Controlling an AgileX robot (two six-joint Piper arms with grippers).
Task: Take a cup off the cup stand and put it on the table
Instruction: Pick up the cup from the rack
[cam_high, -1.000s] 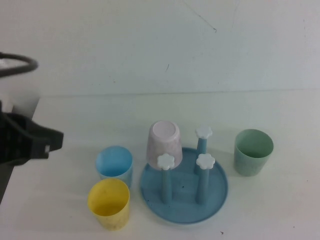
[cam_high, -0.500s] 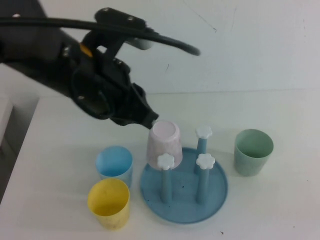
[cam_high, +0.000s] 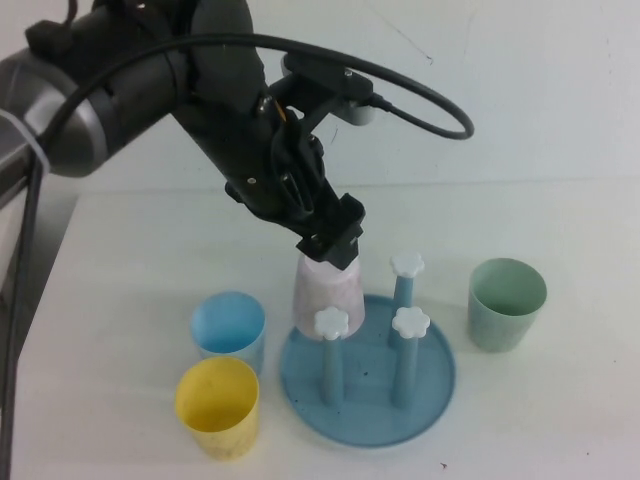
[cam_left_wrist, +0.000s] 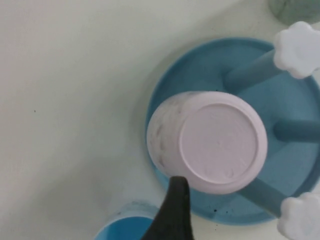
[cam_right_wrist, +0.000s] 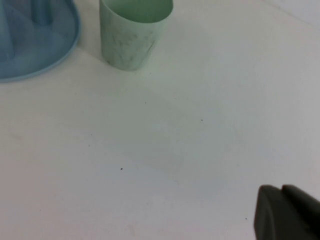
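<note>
The pale pink cup (cam_high: 325, 290) sits upside down over one post of the blue cup stand (cam_high: 430, 395) on the white table (cam_high: 150, 260). My left gripper (cam_high: 333, 243) hangs directly above the cup's upturned bottom (cam_left_wrist: 220, 142) and is open. One dark finger (cam_left_wrist: 172, 212) shows beside the cup's rim without touching it; the other finger is out of frame. Three white flower caps top the free posts (cam_high: 409, 264). My right gripper (cam_right_wrist: 285, 205) is shut and empty, high over bare table to the right of the stand.
A light blue cup (cam_high: 228, 327) and a yellow cup (cam_high: 217, 403) stand upright just left of the stand. A green cup (cam_high: 506, 302) stands to its right, also seen from the right wrist as the green cup (cam_right_wrist: 132, 35). A cable loops above the left arm.
My left arm has swung in from the left edge to a spot right over the pink cup, and its fingers have parted. The cups and stand have not moved.
</note>
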